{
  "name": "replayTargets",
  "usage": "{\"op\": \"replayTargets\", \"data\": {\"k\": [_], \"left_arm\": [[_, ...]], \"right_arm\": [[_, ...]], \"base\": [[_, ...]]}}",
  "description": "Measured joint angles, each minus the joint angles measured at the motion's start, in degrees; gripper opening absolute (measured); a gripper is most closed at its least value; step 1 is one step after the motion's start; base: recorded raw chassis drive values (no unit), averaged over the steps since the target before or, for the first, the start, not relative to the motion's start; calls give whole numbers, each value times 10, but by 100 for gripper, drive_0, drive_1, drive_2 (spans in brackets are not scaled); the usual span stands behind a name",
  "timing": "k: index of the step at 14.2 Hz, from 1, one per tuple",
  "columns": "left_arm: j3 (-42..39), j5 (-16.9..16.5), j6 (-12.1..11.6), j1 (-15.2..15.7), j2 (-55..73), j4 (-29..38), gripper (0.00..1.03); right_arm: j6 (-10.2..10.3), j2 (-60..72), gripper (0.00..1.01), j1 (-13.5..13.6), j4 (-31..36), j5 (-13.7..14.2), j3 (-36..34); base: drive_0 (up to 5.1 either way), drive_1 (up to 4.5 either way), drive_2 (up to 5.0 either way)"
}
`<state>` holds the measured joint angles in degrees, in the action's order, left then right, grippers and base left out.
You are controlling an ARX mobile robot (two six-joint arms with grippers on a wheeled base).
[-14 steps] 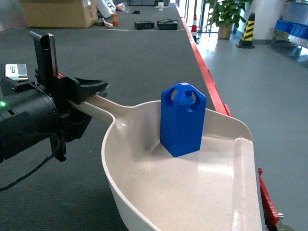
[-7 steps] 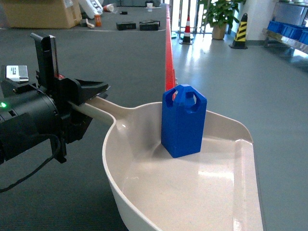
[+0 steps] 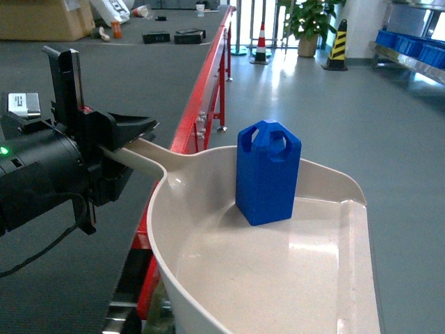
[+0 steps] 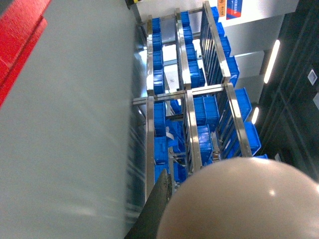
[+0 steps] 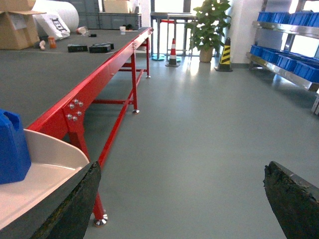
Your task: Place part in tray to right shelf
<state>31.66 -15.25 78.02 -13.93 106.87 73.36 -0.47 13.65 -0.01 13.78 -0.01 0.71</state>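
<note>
While the left gripper [image 3: 132,136] fingers clamp its handle, the tray [image 3: 208,278] carries the upright blue part [image 3: 268,174]; right fingers [image 5: 70,209] apart.

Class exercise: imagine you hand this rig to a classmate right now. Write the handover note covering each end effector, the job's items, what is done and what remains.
Left end effector: shut on the tray handle, carrying the tray level.
Right end effector: open, empty, facing forward.
Part: upright inside the tray near its back wall.
Done: part is loaded in the tray, and the tray hangs past the red-framed table.
Left: the right shelf is recognisable in these views; reach it and set the tray there.
</note>
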Motion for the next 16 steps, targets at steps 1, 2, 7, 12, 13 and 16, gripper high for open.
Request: {"op": "replayTargets", "data": {"k": [1, 2, 7, 12, 13, 16], "left_arm": [[0, 0, 0, 0, 0, 0, 13], [0, 0, 0, 0, 0, -1, 13], [0, 0, 0, -1, 0, -1, 13], [0, 0, 0, -1, 0, -1, 13], [0, 0, 0, 0, 0, 3, 13], [0, 0, 0, -2, 0, 3, 13]], "right_arm": [[0, 0, 98, 0, 1, 0, 0], [0, 0, 98, 0, 1, 0, 0], [0, 0, 98, 0, 1, 0, 0], [0, 0, 98, 0, 1, 0, 0], [0, -2, 98, 0, 1, 0, 0], [0, -2, 98, 0, 0, 0, 0]], "base": [[515, -230, -230], [515, -230, -230], [512, -234, -234], [502, -240, -240], [502, -235, -235], [503, -233, -233]]}}
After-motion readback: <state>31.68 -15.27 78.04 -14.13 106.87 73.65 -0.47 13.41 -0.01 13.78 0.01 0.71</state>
